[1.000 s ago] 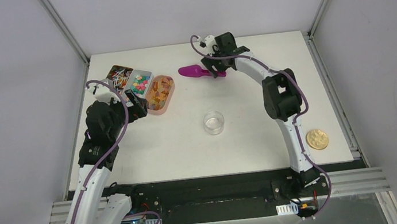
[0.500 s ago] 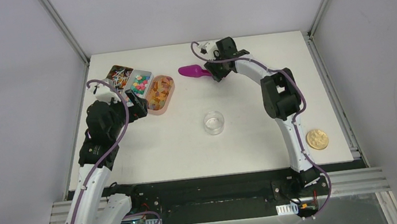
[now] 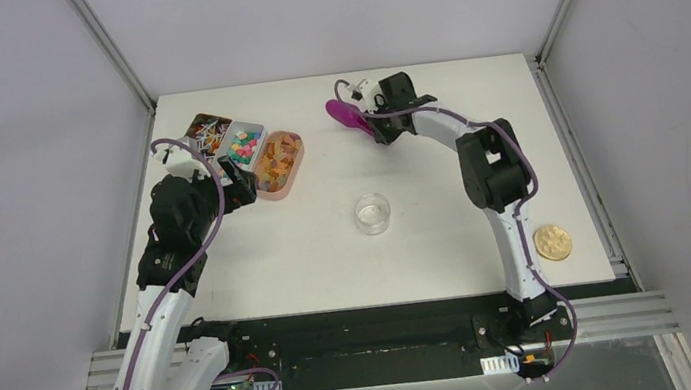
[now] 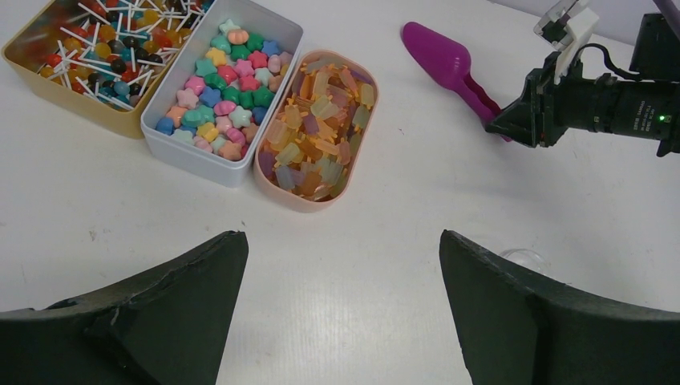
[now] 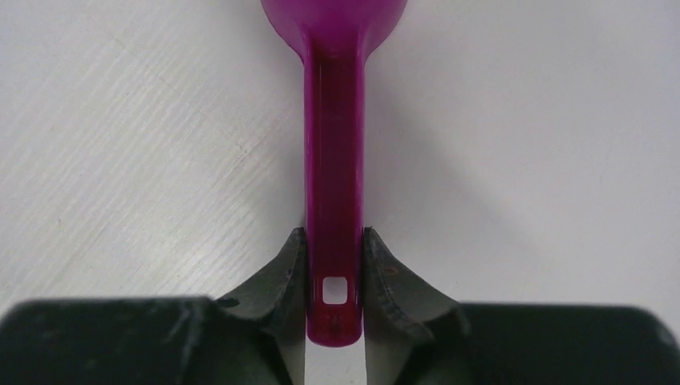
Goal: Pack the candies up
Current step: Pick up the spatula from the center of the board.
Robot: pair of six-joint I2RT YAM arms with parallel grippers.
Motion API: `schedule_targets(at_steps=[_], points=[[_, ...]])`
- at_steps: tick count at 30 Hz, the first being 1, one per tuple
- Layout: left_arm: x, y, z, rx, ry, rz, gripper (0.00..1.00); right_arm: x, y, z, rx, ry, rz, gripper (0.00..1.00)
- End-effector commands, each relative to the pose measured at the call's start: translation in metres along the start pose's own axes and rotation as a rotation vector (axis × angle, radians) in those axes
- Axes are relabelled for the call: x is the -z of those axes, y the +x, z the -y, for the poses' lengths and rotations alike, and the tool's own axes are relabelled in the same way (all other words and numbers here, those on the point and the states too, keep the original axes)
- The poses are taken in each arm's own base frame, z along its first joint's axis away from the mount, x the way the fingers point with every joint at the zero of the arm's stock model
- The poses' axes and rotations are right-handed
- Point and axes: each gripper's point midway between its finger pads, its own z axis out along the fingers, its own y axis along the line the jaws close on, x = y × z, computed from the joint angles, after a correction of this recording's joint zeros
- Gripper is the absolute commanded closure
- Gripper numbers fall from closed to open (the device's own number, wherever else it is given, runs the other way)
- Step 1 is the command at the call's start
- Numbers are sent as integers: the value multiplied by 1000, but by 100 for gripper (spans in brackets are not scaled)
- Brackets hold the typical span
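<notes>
The candies lie in open trays at the table's back left: orange-amber pieces (image 3: 279, 161) (image 4: 317, 128) in a pink oval tray, and pink, green, blue and yellow pieces (image 3: 242, 146) (image 4: 224, 84) in a white box. My left gripper (image 3: 237, 184) (image 4: 341, 265) hovers open just in front of the trays, with nothing between its fingers. At the back centre, my right gripper (image 3: 374, 123) (image 5: 334, 241) is shut on the handle of the magenta scoop (image 3: 345, 112) (image 5: 334, 160). The scoop's bowl points away from the gripper.
A yellow box of lollipops (image 3: 207, 130) (image 4: 96, 40) sits left of the white box. A small clear jar (image 3: 372, 214) stands open at mid-table. Its gold lid (image 3: 552, 242) lies near the front right edge.
My right gripper has closed onto the scoop's handle. The scoop has swung from lying sideways to pointing diagonally, its bowl now further right. The left arm has not moved.
</notes>
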Motion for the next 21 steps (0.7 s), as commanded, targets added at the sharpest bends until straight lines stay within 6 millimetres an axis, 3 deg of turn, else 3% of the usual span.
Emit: schedule_targets(at_steps=[1, 7, 12, 18, 21], points=[[4, -21, 8, -16, 18, 58, 7, 33, -28, 4, -51, 37, 83, 96], [1, -16, 7, -3, 15, 54, 8, 62, -41, -11, -206, 9, 155, 100], [1, -16, 18, 22, 77, 67, 3, 102, -59, -29, -350, -51, 250, 100], [8, -35, 53, 82, 236, 77, 1, 167, -96, -75, -484, -282, 484, 100], [13, -45, 74, 109, 335, 80, 3, 203, -114, -111, -563, -447, 616, 100]])
